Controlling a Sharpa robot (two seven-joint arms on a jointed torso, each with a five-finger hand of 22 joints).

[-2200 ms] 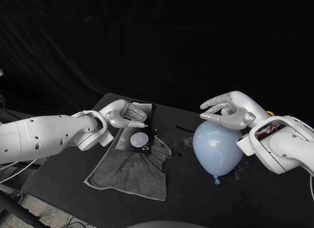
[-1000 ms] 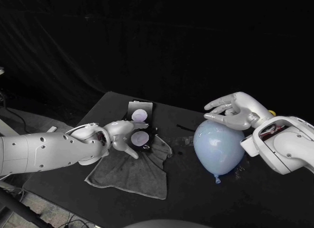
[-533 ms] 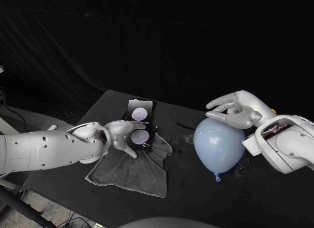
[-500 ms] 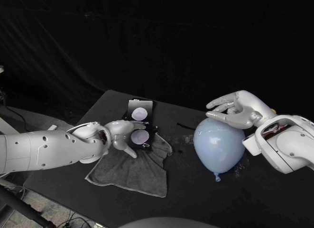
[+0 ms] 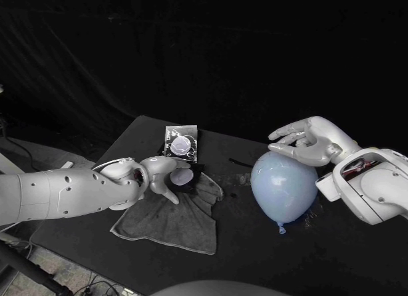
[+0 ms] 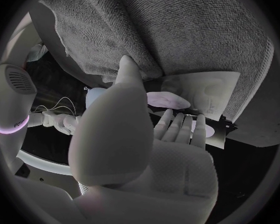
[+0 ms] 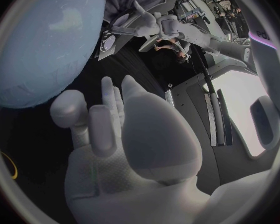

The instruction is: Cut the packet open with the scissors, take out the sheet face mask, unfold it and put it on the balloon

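Mask packet (image 5: 183, 179) is at the far edge of the grey towel (image 5: 169, 217), a dark pouch with a pale oval on its face, and you have the left hand (image 5: 158, 176) open around it. In the left wrist view the fingers (image 6: 177, 127) stretch out open along the packet's far side, with the thumb raised in front of them over the towel (image 6: 165, 25). You can tell from these views that the hand is not gripping the pouch. A second packet (image 5: 181, 143) lies flat on the black table (image 5: 244, 253) just beyond the first, past the towel's far edge and apart from the hand. The towel itself is rumpled and spreads from the packet toward the robot. Off to the robot's right, well apart from the towel, you see the pale blue balloon (image 5: 284, 185) lying on the table with its knot pointing toward the robot. The right hand (image 5: 306, 140) sits at the balloon's far end, its fingers loosely bent and parted against the skin, clasping nothing. From the right wrist you see that hand (image 7: 134, 139) with its fingers spread beside the balloon (image 7: 47, 47).
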